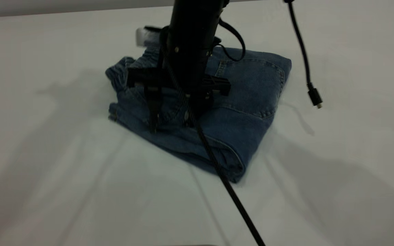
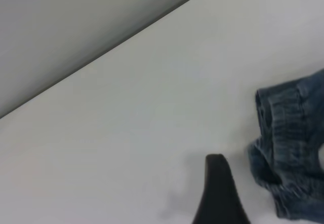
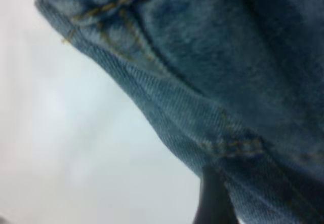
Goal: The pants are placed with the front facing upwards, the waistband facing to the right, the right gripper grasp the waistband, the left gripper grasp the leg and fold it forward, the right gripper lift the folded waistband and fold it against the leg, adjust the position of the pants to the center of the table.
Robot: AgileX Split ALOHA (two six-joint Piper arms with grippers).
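Observation:
The pants [image 1: 245, 116] lie folded into a thick blue denim bundle on the table [image 1: 46, 177], a patch back pocket [image 1: 255, 85] on top. The ruffled waistband [image 1: 123, 68] is at the bundle's left end. My left gripper [image 1: 170, 126] hangs in front of the bundle, open, its fingers spread wide and holding nothing. In the left wrist view one finger [image 2: 218, 193] is over bare table beside the waistband [image 2: 291, 143]. The right gripper's grey-labelled body [image 1: 144, 36] peeks out behind the left arm. In the right wrist view it is hard against a stitched denim edge [image 3: 192, 112].
A black braided cable [image 1: 231, 191] runs from the left arm across the bundle to the near table edge. A second black cable with a plug [image 1: 315, 97] dangles to the right of the pants. The far table edge [image 2: 111, 51] shows in the left wrist view.

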